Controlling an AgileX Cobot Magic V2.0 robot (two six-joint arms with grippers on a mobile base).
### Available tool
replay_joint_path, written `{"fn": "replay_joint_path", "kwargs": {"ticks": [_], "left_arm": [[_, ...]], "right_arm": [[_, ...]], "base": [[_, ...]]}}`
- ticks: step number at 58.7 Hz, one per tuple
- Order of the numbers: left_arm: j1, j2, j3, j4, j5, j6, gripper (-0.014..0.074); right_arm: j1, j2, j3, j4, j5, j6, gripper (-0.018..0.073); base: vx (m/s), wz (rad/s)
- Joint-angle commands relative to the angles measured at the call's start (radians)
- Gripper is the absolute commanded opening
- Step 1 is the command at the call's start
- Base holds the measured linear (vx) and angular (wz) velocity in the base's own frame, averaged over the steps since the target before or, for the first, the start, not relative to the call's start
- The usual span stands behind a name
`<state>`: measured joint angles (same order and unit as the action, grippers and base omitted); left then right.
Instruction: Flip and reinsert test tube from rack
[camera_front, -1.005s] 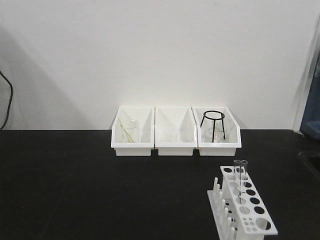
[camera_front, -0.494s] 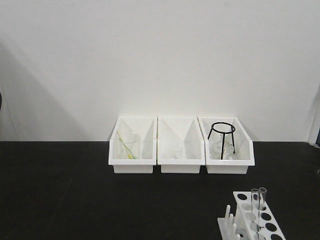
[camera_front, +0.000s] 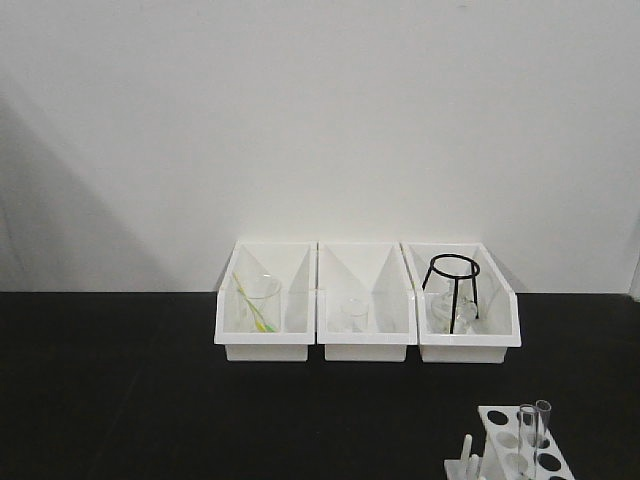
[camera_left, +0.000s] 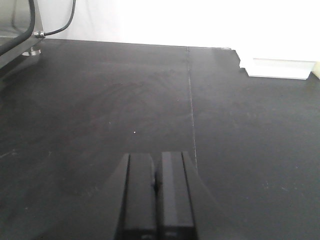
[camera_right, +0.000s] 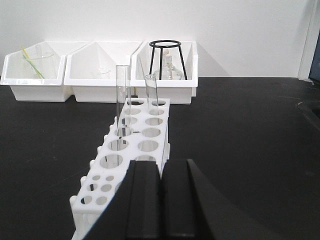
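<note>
The white test tube rack (camera_right: 131, 150) stands on the black table just in front of my right gripper (camera_right: 161, 167), which is shut and empty. Two clear glass test tubes stand upright in its far holes: a taller one (camera_right: 122, 97) on the left and a shorter one (camera_right: 151, 92) on the right. In the front view the rack (camera_front: 520, 445) sits at the bottom right edge with both tubes (camera_front: 534, 432) in it. My left gripper (camera_left: 157, 160) is shut and empty over bare black table, far from the rack.
Three white open-front bins stand at the back against the wall: the left (camera_front: 265, 305) holds a beaker with a yellow-green rod, the middle (camera_front: 362, 305) small glassware, the right (camera_front: 465, 305) a black wire tripod. A bin corner (camera_left: 277, 67) shows in the left wrist view.
The front view has tilted upward: the bins and rack have slid down in the picture, and the rack is now cut off by the bottom right edge.
</note>
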<state>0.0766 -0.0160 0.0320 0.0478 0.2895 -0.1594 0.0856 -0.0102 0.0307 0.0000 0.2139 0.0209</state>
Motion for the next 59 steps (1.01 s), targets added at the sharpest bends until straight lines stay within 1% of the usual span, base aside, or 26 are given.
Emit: {"fn": "replay_joint_path", "kwargs": {"ticks": [1,11,19,23,28,32,38,48,59], "left_arm": [[-0.007,-0.01,0.0,-0.004,-0.088,0.0,-0.0006],[-0.007,-0.01,0.0,-0.004,-0.088,0.0,-0.0006],[-0.007,-0.01,0.0,-0.004,-0.088,0.0,-0.0006],[-0.007,-0.01,0.0,-0.004,-0.088,0.0,-0.0006],[-0.007,-0.01,0.0,-0.004,-0.088,0.0,-0.0006],[-0.007,-0.01,0.0,-0.004,-0.088,0.0,-0.0006],[-0.007,-0.01,0.0,-0.004,-0.088,0.0,-0.0006],[-0.007,-0.01,0.0,-0.004,-0.088,0.0,-0.0006],[-0.007,-0.01,0.0,-0.004,-0.088,0.0,-0.0006]], "right_arm": [[-0.006,-0.01,0.0,-0.013,-0.096,-0.005,-0.0012],[-0.006,-0.01,0.0,-0.008,-0.175,-0.003,-0.0012],[-0.006,-0.01,0.0,-0.008,-0.337,-0.003,-0.0012],[-0.006,-0.01,-0.006,-0.008,-0.39,0.004,-0.0012],[-0.006,-0.003,-0.057,-0.011,-0.36,0.025,-0.0011],[-0.006,0.028,-0.124,-0.021,-0.269,0.024,-0.0011],[-0.006,0.103,-0.218,-0.02,-0.175,0.024,-0.0011],[-0.006,0.238,-0.302,-0.02,-0.18,0.024,-0.0008],[-0.006,0.39,-0.307,-0.015,-0.185,0.024,0.001]], "base": [[0.03,0.0],[0.01,-0.01],[0.0,0.0],[0.0,0.0],[0.0,0.0],[0.0,0.0],[0.0,0.0],[0.0,0.0],[0.0,0.0]]}}
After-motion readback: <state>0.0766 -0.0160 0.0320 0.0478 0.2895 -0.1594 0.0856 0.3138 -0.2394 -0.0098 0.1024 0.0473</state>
